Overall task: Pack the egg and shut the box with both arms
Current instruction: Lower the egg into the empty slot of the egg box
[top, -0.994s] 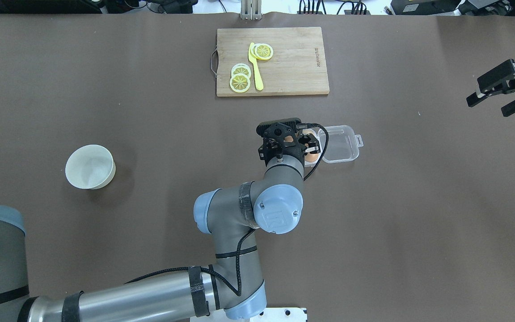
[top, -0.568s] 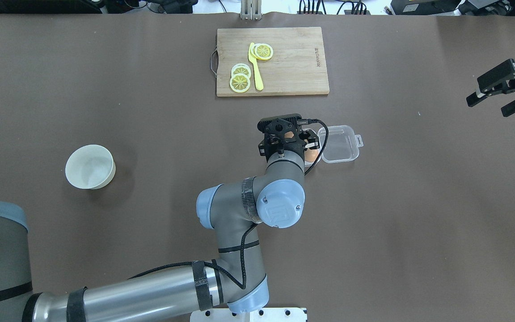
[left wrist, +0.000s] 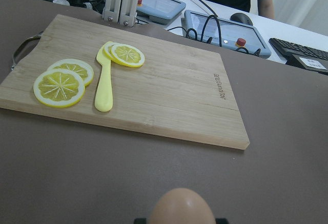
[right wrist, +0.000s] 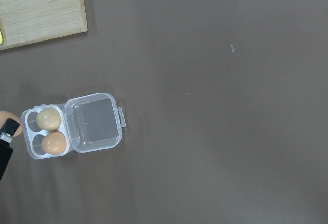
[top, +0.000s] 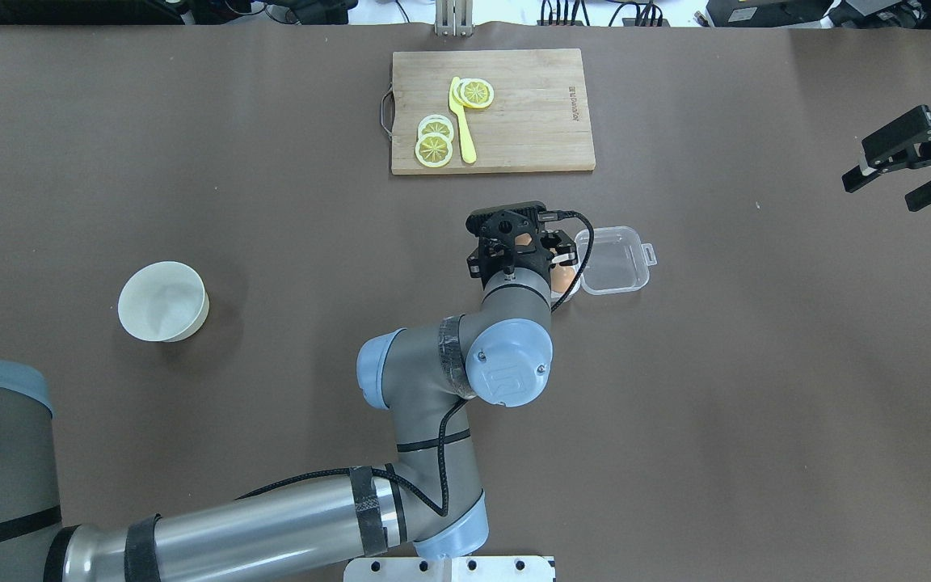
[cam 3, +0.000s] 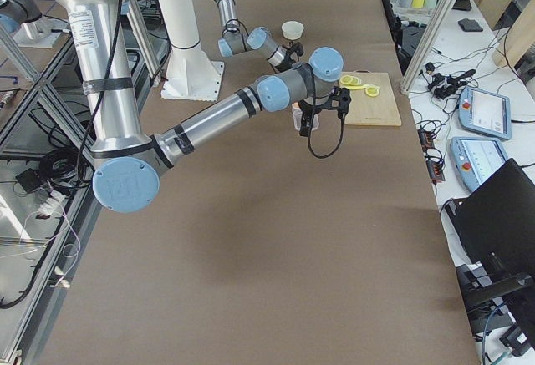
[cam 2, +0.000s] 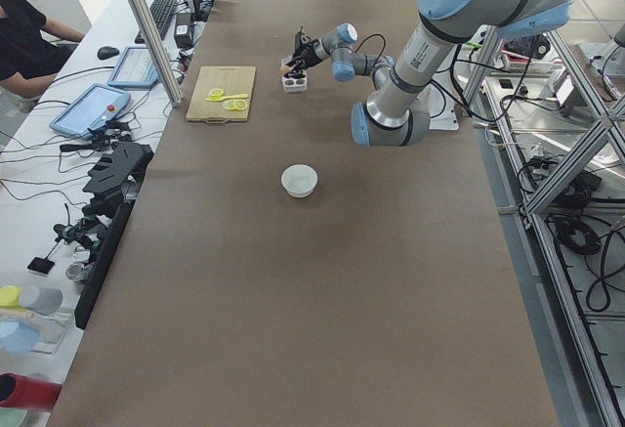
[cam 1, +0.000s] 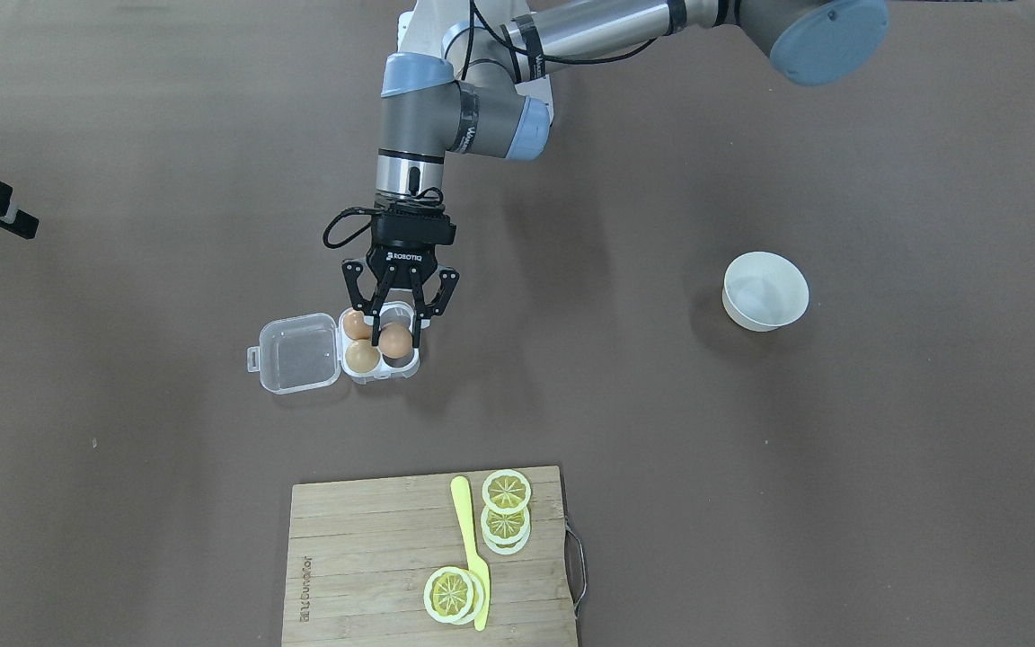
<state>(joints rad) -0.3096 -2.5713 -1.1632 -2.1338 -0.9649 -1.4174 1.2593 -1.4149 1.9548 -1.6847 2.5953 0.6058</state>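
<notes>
Left tool (cam 1: 396, 334) clamped on small smooth orange-brown egg (cam 1: 395, 341), held above clear plastic four-cell box (cam 1: 405, 364). Hinged lid (cam 1: 300, 353) lies open; two further eggs (cam 1: 356, 324) seated. Right tool (top: 883, 191) fingers apart, well apart from box.

Clear glossy plastic box (cam 1: 300, 354), matt wooden board (cam 1: 365, 539)

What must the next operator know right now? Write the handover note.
Left gripper: shut on the egg, poised over the empty side of the box.
Right gripper: open, empty, off at the right edge of the table.
Box: lid open flat; a paler egg and a browner egg sit in the two cells beside the lid; the other two are empty.
Done: two eggs packed, third picked up.
Left: seat the egg, release, close the lid with both arms.
</notes>
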